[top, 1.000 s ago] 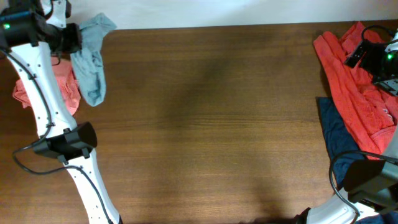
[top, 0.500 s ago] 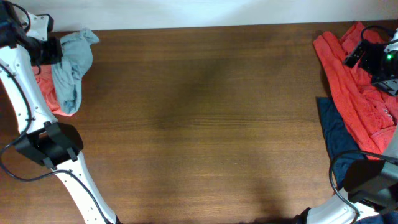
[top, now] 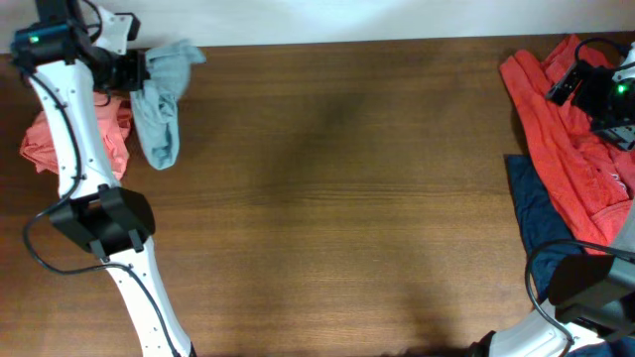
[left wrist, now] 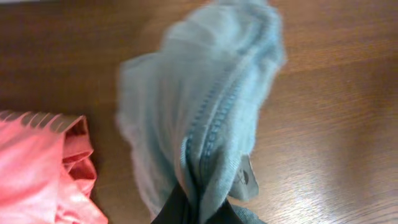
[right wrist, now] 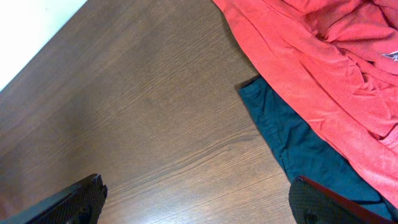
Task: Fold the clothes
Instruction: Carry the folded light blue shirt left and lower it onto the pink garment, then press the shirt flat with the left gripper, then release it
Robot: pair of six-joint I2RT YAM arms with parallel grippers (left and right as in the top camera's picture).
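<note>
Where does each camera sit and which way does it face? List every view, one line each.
Overhead: above the table, facing straight down; left arm and right arm show.
Left wrist: looks along the left gripper, shut on the blue-green T-shirt.
Right wrist: looks down past the open right gripper at the red shirt and navy shirt.
Shared: overhead and left wrist both show the pink shirt.

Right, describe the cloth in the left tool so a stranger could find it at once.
Go to the far left corner of the wooden table. There the left tool pinches a bunched pale blue-green garment. It is the only blue-green cloth, beside a salmon-pink one.
</note>
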